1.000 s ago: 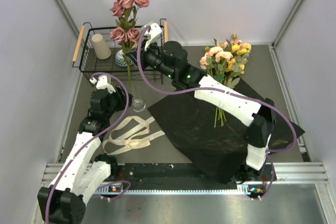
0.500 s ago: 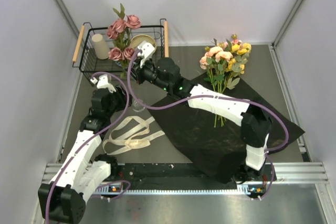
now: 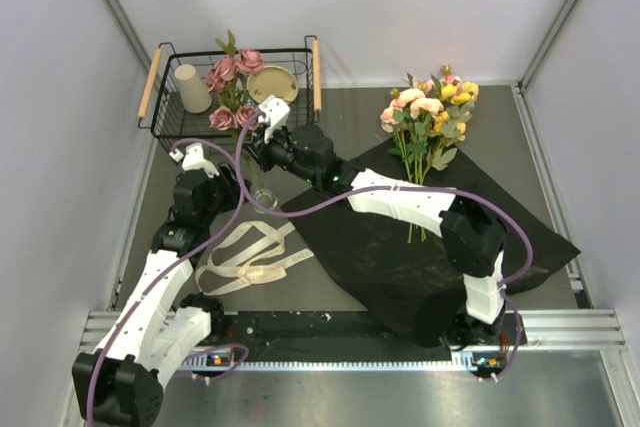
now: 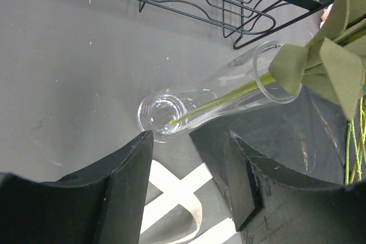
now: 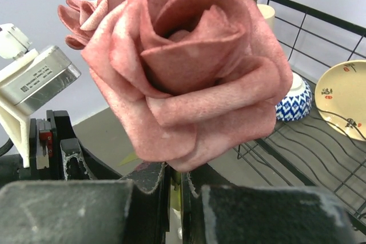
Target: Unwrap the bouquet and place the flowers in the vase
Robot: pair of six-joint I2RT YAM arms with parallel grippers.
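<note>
A mauve rose spray stands upright, its green stem running down inside the clear glass vase. My right gripper is shut on that stem just above the vase; in the right wrist view a large rose fills the frame over the closed fingers. My left gripper is open, its tips just short of the vase's upper part, not touching it. The other flowers, pink, peach and yellow, lie on the unfolded black paper.
A cream ribbon lies loose left of the paper, under my left gripper. The wire basket at the back left holds a paper cup, a beige plate and a blue-patterned bowl. Grey walls close both sides.
My right arm has moved left and down with the rose spray, lowering its stem into the vase. The left arm has hardly moved.
</note>
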